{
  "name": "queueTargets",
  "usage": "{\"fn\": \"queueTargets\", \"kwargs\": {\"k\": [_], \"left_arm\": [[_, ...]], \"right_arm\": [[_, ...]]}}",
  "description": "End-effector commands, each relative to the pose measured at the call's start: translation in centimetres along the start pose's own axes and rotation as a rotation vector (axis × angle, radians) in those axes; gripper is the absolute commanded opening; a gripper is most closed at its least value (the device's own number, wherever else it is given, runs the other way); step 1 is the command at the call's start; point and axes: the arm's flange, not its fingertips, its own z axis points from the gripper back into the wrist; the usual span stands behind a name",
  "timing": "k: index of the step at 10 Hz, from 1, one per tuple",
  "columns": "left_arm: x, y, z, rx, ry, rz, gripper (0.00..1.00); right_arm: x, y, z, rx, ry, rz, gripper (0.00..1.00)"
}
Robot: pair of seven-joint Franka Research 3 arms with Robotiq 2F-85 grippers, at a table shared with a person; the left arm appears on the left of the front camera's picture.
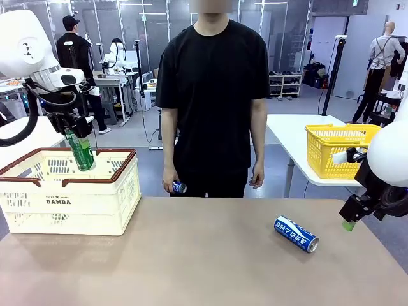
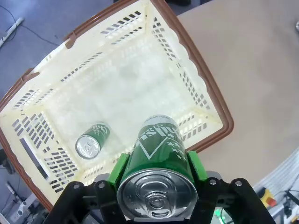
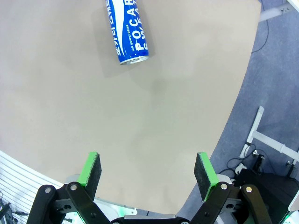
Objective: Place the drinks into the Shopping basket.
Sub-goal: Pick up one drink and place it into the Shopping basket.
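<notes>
The left end effector (image 1: 75, 132) is clenched on a slim green metal can with a silver top (image 1: 80, 150), its green pads pressed against opposite sides of the can's body. The can hangs over the opening of the large cream-white perforated plastic basket with a brown rim (image 1: 121, 167), which stands on the left part of the brown worktop (image 1: 191, 261). The can's long axis is close to upright and slightly tilted. The silver top with its pull tab faces up toward the wrist and the bottom points down into the basket. White lettering and stars show on its green side in the left wrist view.

A second green can with a silver top (image 2: 93, 139) lies on the basket floor near a corner, its top turned toward the wrist camera.

A slim blue metal can with white lettering (image 1: 296, 234) lies on its side on the right part of the worktop. Its long axis is diagonal in the front view, with one silver end toward the robot's right.

The right end effector (image 3: 147, 164) hangs released and empty over the worktop's right edge, apart from the blue can.
</notes>
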Motion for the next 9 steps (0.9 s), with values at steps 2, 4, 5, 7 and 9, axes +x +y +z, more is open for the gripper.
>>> {"fn": "queueTargets", "kwargs": {"k": [2,4,5,7,9], "left_arm": [[0.0,1.0,-1.3,0.031,0.039,0.063,0.60],[-0.3,1.6,-3.0,0.017,0.034,0.140,0.60],[-0.3,1.8,-4.0,0.012,0.046,0.186,0.60],[-0.5,2.1,-6.2,0.022,0.087,0.278,0.60],[-1.2,1.7,-7.4,-0.027,0.084,0.258,0.60]], "right_arm": [[-0.1,-0.2,0.1,0.002,0.002,0.014,1.00],[-0.1,-0.2,0.1,0.002,0.002,0.014,1.00],[-0.1,-0.2,0.1,0.002,0.002,0.014,1.00],[-0.1,-0.2,0.1,0.002,0.002,0.014,1.00],[-0.1,-0.2,0.1,0.002,0.002,0.014,1.00]]}}
